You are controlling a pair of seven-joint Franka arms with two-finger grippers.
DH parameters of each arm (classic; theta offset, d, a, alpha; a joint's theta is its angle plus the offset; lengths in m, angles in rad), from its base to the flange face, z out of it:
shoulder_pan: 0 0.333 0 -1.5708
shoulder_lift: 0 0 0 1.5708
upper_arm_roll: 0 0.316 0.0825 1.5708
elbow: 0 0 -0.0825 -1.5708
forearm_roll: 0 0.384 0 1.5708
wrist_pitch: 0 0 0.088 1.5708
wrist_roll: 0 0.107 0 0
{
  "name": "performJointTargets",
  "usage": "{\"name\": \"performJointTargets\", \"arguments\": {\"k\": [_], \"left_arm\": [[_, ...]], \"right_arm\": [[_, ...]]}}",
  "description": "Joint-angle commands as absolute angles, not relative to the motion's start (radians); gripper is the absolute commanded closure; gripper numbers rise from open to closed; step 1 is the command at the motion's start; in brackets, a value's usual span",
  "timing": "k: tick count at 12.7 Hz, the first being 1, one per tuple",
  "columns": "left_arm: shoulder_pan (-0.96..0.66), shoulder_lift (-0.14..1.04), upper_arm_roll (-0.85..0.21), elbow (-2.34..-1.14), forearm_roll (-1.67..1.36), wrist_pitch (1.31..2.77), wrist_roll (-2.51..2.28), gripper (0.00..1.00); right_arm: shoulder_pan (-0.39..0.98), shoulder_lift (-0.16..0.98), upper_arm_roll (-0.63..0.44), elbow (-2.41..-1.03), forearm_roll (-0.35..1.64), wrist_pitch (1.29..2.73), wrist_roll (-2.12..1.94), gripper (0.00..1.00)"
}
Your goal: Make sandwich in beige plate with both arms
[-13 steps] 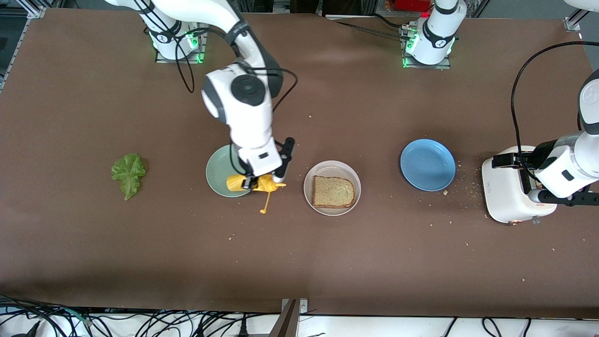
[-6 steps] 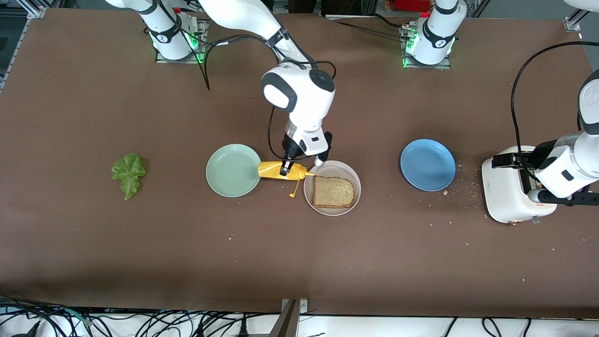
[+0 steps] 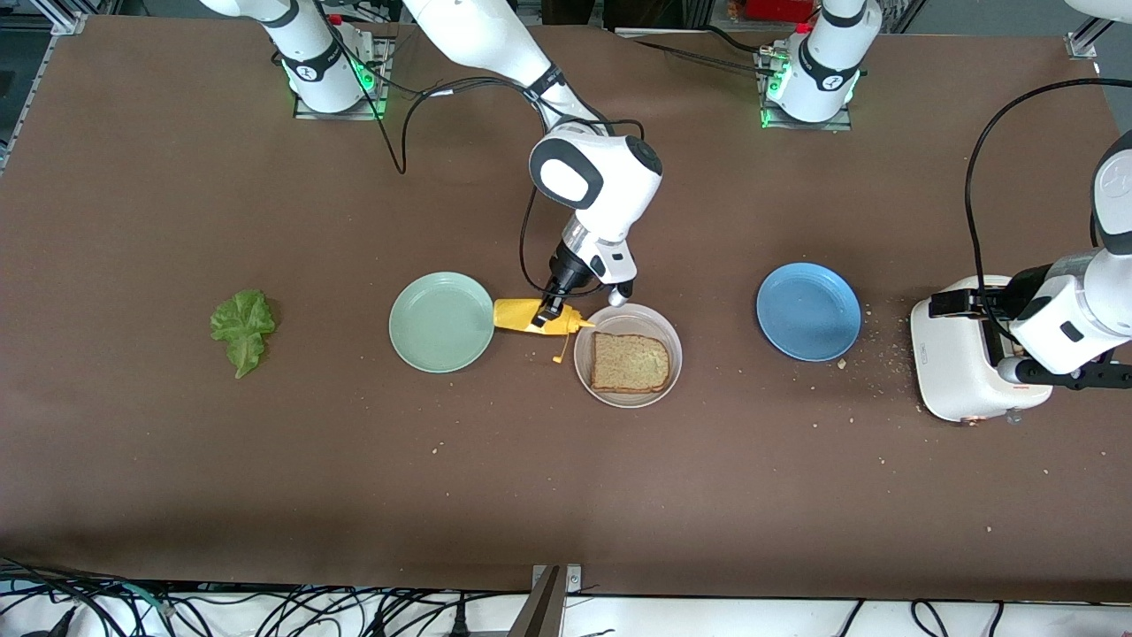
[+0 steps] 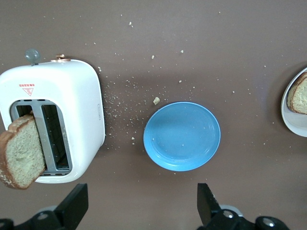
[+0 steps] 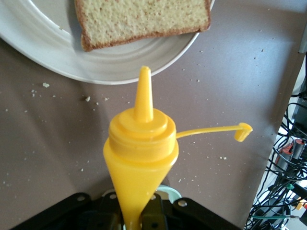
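On the beige plate [image 3: 669, 380] one bread slice [image 3: 629, 362] lies flat. Just beside its rim, my right end effector [image 3: 546, 316] is closed around the yellow squeeze bottle [image 3: 536, 316], whose nozzle points at the plate. Over the white toaster [image 3: 959, 367] my left end effector [image 4: 139, 208] waits, spread wide. The lettuce leaf [image 3: 241, 329] lies toward the right arm's end of the surface.

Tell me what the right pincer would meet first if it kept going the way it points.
Probably the rim of the round pale beige plate, just ahead of the yellow squeeze bottle that the right pincer holds; height is unclear.
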State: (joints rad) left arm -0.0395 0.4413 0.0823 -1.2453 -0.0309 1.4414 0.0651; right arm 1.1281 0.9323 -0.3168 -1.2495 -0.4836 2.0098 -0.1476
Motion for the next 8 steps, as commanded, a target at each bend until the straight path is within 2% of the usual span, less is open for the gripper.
{"name": "performJointTargets", "arguments": {"k": [1,4,8], "left_arm": [[-0.046,0.436,0.078,-1.246,0.012,1.433,0.055,0.0],[-0.046,0.436,0.078,-1.246,0.012,1.433,0.055,0.0],[-0.046,0.436,0.078,-1.246,0.012,1.433,0.055,0.0]], "right_arm": [[1.137,1.024,-0.336,-1.134,-0.506,1.977,-0.095,1.0],[1.138,1.06,-0.344,-1.111,-0.506,1.982,-0.066,1.0],[1.137,1.046,-0.37,-1.109,-0.503,1.959,-0.112,1.0]]}}
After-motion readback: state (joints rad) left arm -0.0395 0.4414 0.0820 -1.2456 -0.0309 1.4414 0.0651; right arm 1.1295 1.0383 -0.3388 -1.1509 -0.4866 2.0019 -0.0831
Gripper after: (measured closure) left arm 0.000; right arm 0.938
